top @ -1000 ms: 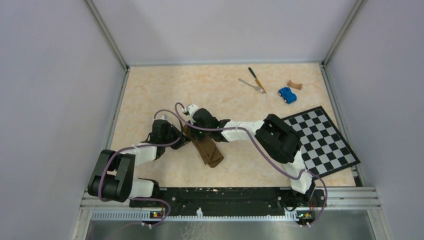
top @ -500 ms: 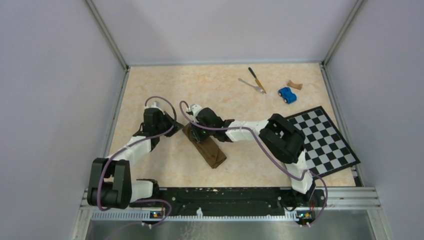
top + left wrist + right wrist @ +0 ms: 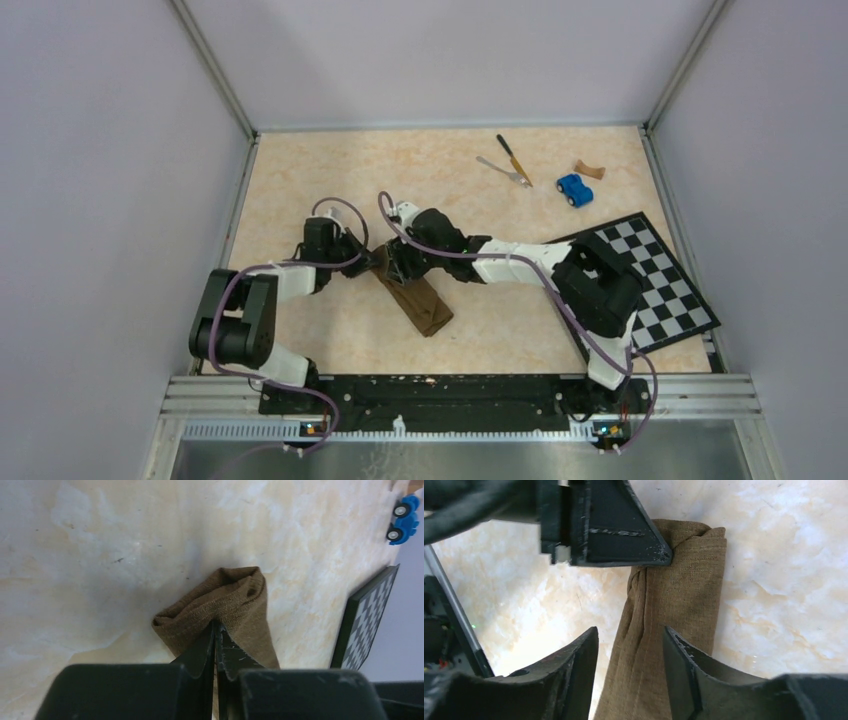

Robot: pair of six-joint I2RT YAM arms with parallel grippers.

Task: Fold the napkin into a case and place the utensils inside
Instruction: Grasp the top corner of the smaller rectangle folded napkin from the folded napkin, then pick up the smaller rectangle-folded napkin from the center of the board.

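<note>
Just let go with the right fingers (image 3: pixel 676 647), now spread astride the napkin (image 3: pixel 674 595); the left fingers rest shut on its end ahead. Looks folded, so utensils (image 3: pixel 513 160) next.

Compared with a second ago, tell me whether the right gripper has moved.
Yes. The right gripper has shifted slightly rightward in the top view, toward the checkered board, and still sits over the napkin.

This is a robot lab cell. Plain grey walls (image 3: pixel 100 200) and aluminium posts (image 3: pixel 213 70) stand around the bench (image 3: pixel 300 170). A checkered board (image 3: pixel 660 270) lies on the bench. A left arm (image 3: pixel 280 285) and a right arm (image 3: pixel 520 262) are bolted at its near edge.
</note>
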